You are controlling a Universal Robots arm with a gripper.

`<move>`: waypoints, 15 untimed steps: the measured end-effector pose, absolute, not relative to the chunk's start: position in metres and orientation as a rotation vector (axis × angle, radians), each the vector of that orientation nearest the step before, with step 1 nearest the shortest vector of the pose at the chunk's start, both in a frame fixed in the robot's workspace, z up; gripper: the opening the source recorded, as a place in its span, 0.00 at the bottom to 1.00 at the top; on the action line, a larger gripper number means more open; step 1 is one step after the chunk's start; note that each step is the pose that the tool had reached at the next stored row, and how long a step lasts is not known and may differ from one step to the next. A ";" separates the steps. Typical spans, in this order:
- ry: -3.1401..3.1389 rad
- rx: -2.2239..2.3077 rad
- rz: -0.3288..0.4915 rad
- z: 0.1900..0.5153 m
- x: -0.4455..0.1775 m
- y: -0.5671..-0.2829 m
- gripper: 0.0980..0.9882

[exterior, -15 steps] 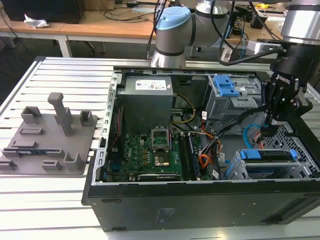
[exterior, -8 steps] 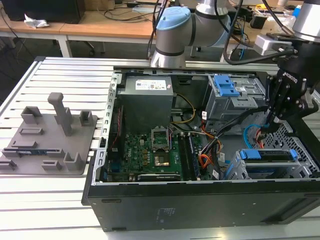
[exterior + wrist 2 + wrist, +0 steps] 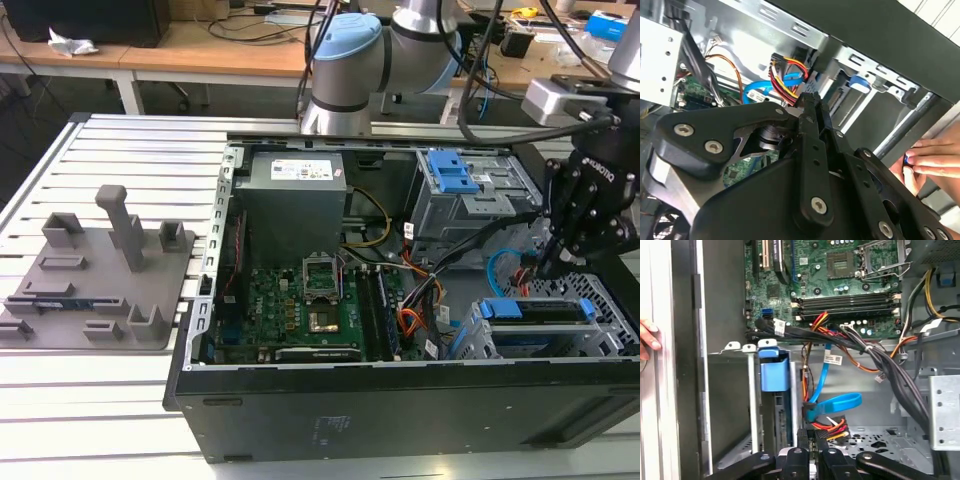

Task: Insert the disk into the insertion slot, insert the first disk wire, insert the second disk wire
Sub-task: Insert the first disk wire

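The pincer [image 3: 548, 268] hangs inside the open computer case [image 3: 400, 410]. It is just beside one end of the disk [image 3: 530, 309]. The disk sits in the insertion slot [image 3: 612, 300], near the counter's [image 3: 100, 140] edge on the exterior view's right. In the first wrist view the fingers [image 3: 797, 460] are squeezed on a black plug [image 3: 810, 434] with red and yellow wires. I cannot tell if the plug touches the disk. A blue wire [image 3: 837, 404] loops near the plug. The pincer is between the slot and the tall bay [image 3: 450, 185]. Beside it the case floor [image 3: 880, 440] is bare. Thick black wires [image 3: 880, 357] cross close by. A hand [image 3: 647, 340] rests on the case's outer edge.
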State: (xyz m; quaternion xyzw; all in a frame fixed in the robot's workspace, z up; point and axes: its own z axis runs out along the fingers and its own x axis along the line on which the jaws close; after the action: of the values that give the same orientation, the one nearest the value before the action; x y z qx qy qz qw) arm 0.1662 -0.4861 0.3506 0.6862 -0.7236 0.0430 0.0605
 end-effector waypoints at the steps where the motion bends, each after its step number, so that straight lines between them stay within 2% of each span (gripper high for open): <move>1: -2.195 2.082 0.119 0.351 0.166 -0.488 0.08; 7: -2.242 2.129 0.017 0.351 0.167 -0.506 0.08; 15: -2.249 2.137 0.000 0.351 0.167 -0.508 0.08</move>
State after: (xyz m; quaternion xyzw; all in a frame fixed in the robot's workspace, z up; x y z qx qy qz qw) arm 0.1670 -0.5084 0.3506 0.6886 -0.7249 -0.0001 0.0196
